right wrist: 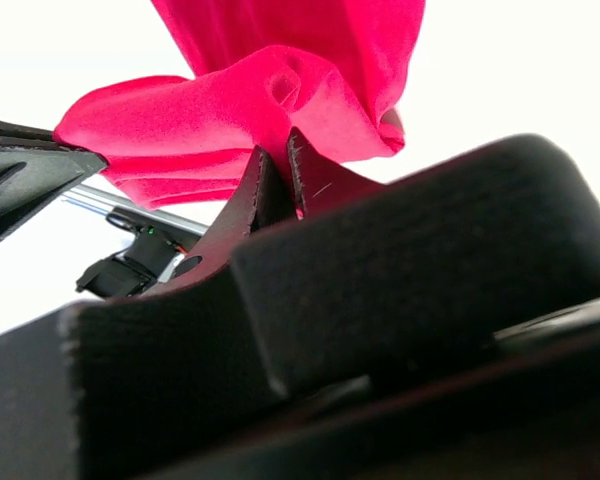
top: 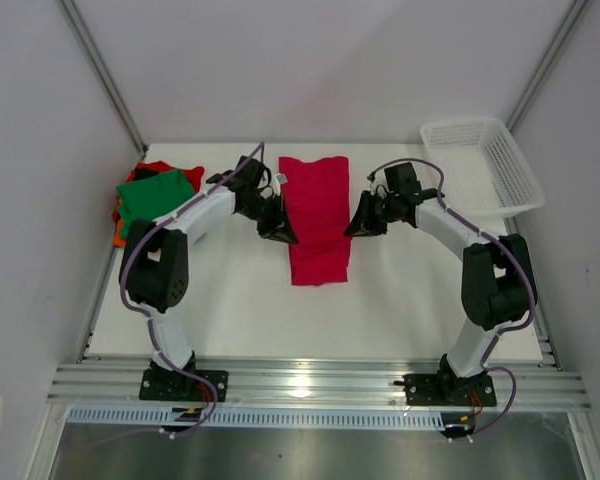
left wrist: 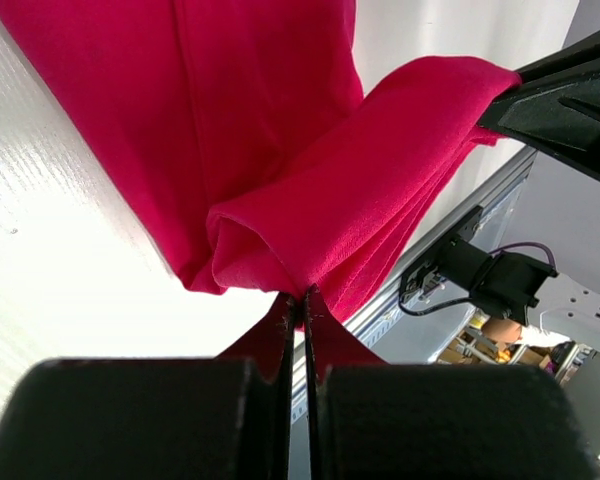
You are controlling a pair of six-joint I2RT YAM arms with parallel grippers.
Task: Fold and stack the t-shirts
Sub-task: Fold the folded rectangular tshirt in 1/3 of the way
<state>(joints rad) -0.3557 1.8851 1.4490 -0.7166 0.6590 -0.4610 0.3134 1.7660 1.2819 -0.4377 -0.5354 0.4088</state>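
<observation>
T-shirt (top: 316, 205) in L claw (top: 284, 235), R claw (top: 356, 228)

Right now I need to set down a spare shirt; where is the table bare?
Barest: the near strip of the table, between the near hem of the crimson t-shirt and the arm bases. Crowded: mid-table, where the left gripper and right gripper pinch that shirt's sides, and the far corners, with the shirt pile at left and the basket at right.
</observation>
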